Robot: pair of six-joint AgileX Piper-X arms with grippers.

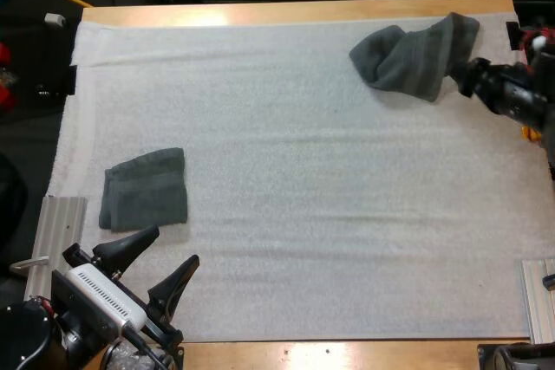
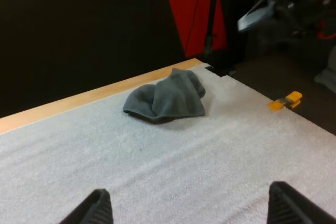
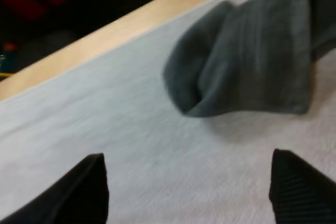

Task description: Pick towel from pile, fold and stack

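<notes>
White mat spreads between folded towel and far-edge crumpled towel; left end effector and right end effector released.

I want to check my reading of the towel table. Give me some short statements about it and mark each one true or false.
1. The left gripper is open. True.
2. The right gripper grips the crumpled towel. False: it is open, close to that towel but not on it.
3. The folded towel lies on the mat. True.
4. The two towels touch. False: they lie far apart.
</notes>
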